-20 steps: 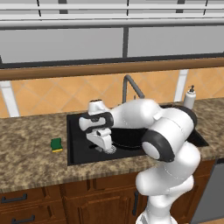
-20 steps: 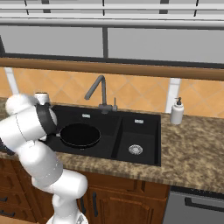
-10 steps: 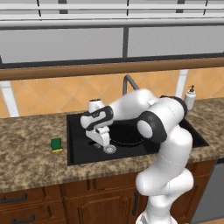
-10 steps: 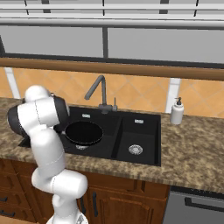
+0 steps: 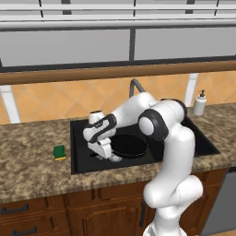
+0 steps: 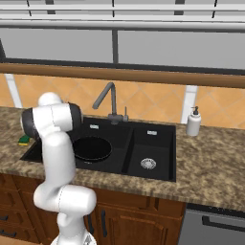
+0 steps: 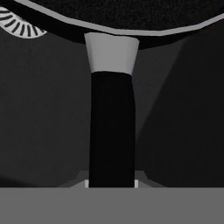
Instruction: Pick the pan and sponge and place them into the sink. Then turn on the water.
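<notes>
- Our fingers (image 5: 107, 156) are clamped on the pan handle (image 7: 111, 131), low in the large basin of the sink (image 5: 83, 163).
- Pan (image 5: 130, 145) looks in the basin, not let go yet.
- Sponge (image 5: 59, 152) on the counter (image 5: 32, 156), just left of the sink: to do.
- Faucet (image 6: 106, 99) dry: water comes last.

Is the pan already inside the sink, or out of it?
Inside: the pan sits within the sink's large basin, its handle running to the gripper.
</notes>
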Controlling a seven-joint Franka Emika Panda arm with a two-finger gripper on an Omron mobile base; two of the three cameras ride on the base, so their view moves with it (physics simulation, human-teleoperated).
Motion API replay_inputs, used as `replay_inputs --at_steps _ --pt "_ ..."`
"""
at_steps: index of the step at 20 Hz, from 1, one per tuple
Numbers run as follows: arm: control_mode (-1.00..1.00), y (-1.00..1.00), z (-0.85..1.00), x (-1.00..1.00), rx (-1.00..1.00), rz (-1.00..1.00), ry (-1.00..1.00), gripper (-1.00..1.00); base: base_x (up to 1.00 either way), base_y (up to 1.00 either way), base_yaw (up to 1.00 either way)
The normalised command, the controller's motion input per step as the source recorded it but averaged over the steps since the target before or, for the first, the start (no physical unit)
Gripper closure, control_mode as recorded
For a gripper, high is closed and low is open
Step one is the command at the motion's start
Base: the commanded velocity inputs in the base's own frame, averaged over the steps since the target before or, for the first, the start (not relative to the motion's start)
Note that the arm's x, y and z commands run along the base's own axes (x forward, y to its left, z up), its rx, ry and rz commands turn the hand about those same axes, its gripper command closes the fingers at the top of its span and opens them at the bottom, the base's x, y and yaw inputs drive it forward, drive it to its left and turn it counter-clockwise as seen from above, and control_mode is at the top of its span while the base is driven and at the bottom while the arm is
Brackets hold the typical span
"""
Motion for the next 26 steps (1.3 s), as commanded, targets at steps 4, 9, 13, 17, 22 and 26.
replay_inputs --at_steps 4,9,13,17,22,26 --pt "-1.00 0.04 -0.34 0.10 0.00 0.00 0.00 1.00 0.00 0.00 0.00" --pt "-1.00 0.11 -0.35 0.15 -0.01 0.00 0.00 1.00 0.00 0.00 0.00" --pt "-1.00 0.09 -0.26 0.24 0.00 0.00 0.00 1.00 0.00 0.00 0.00" --pt "-1.00 0.09 -0.18 0.33 0.00 0.00 0.00 1.00 0.00 0.00 0.00" --pt "-1.00 0.08 -0.24 0.38 0.00 0.00 0.00 1.00 0.00 0.00 0.00" --pt "-1.00 0.09 -0.35 0.32 0.00 0.00 0.00 1.00 0.00 0.00 0.00"
